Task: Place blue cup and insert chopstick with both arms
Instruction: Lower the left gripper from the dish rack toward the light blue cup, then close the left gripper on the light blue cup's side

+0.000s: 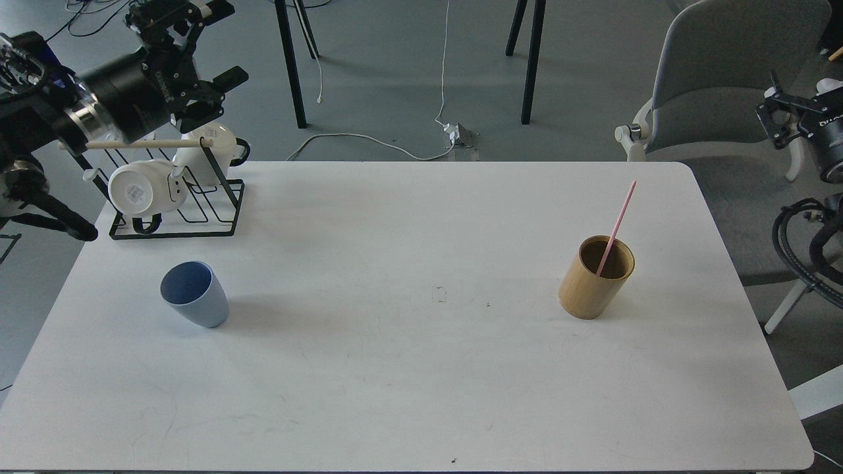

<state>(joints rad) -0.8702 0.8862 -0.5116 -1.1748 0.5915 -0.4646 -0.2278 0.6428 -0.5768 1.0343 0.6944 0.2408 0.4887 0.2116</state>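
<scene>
The blue cup (195, 293) stands upright on the left part of the white table (421, 368), with nothing in it. The pink chopstick (619, 220) leans inside the tan bamboo cylinder (595, 280) on the right part of the table. My left gripper (212, 45) is raised above the table's far left corner, over the mug rack, well behind the cup. Its fingers stand apart and hold nothing. My right gripper (777, 113) hangs off the table's right side by the chair. It looks small and dark, so its fingers cannot be told apart.
A black wire rack (197, 210) with white mugs (141, 187) and a pale wooden rod stands at the far left corner. A grey chair (718, 85) sits beyond the far right corner. Cables and table legs lie on the floor behind.
</scene>
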